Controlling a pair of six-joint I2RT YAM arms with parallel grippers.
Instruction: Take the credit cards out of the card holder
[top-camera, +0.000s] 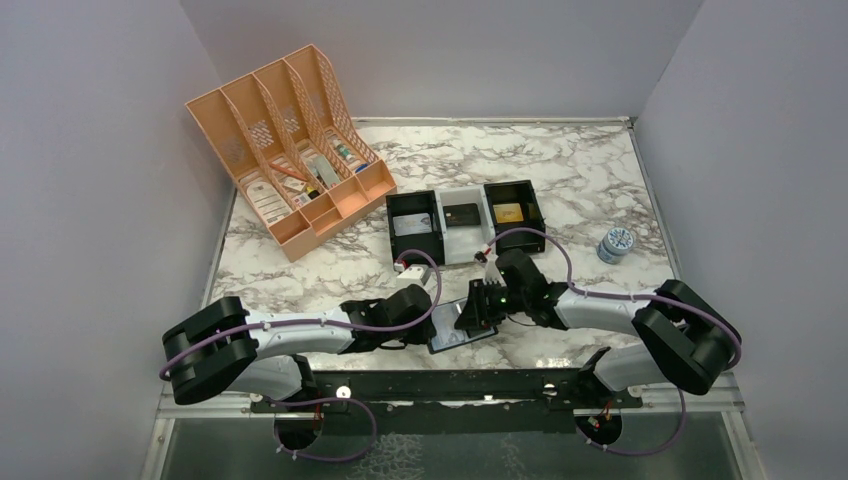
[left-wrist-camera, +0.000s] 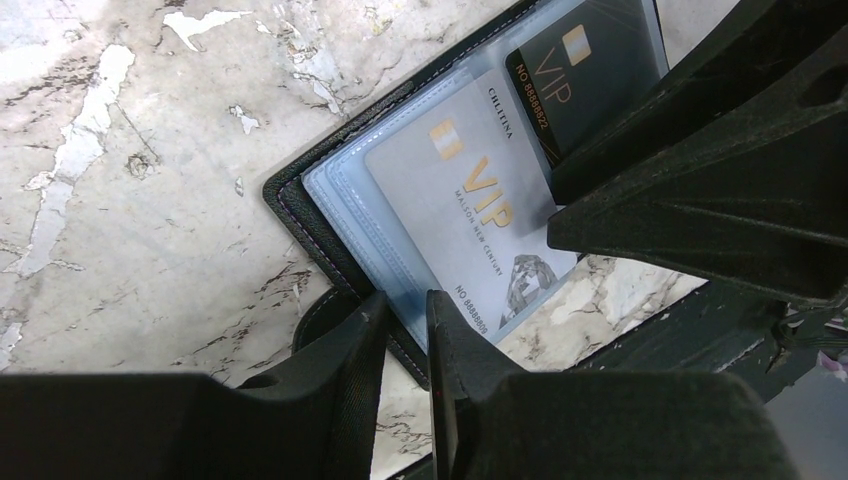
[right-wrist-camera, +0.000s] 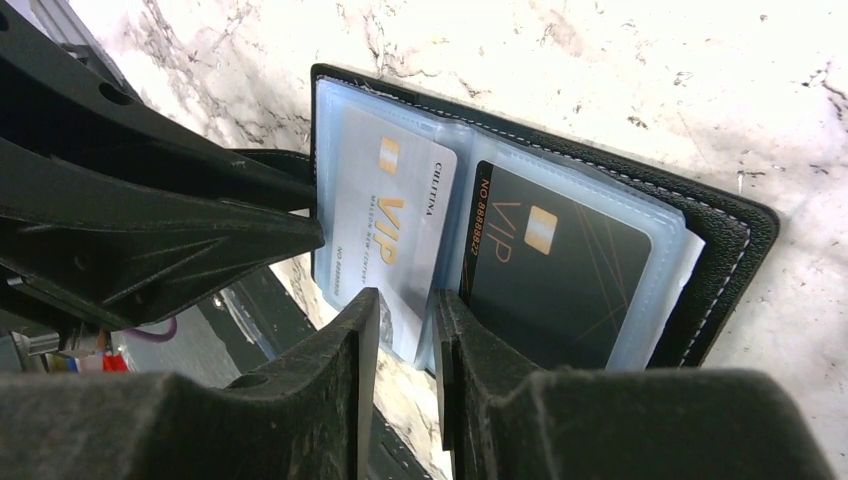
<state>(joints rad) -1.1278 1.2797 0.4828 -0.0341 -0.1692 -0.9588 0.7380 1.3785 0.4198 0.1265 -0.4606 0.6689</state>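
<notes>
In one card holder (right-wrist-camera: 735, 240), two credit cards (right-wrist-camera: 555, 270)

In the top view the card holder (top-camera: 452, 338) is largely covered by both pincers; only a pale strip is seen. In the left wrist view its far end is cut off by the frame edge. Its right side, with one end of the dark card (left-wrist-camera: 585, 70), is hidden behind the right pincer (left-wrist-camera: 555, 210). In the right wrist view one edge is masked by the left pincer (right-wrist-camera: 318, 215). Whether either pincer actually clamps the sleeve edge cannot be told. Items in the orange rack (top-camera: 290, 150) and the label on the small tin (top-camera: 616, 244) are too small to be made out.
</notes>
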